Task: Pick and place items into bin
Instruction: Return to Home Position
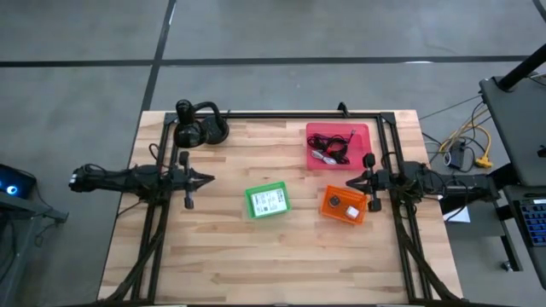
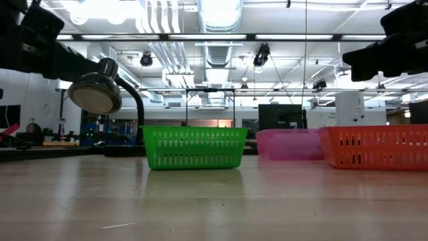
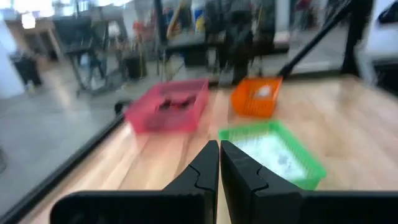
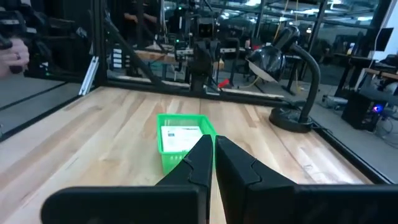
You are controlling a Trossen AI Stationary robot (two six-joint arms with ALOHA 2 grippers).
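Both arms sit pulled out to their sides, so this reads as the homing step, sorting apparently done. The left gripper hovers at the left of the table, fingers pressed together, holding nothing. The right gripper on the right is also pinched closed and empty.

The items are binned: a white packet in the green bin at centre, cables in the pink bin far right, small pieces in the orange bin near right. I see no loose items on the bare pale wood, so next should be settling at rest.

A black desk lamp stands far left, with a lit workshop hall and ceiling ducts beyond.
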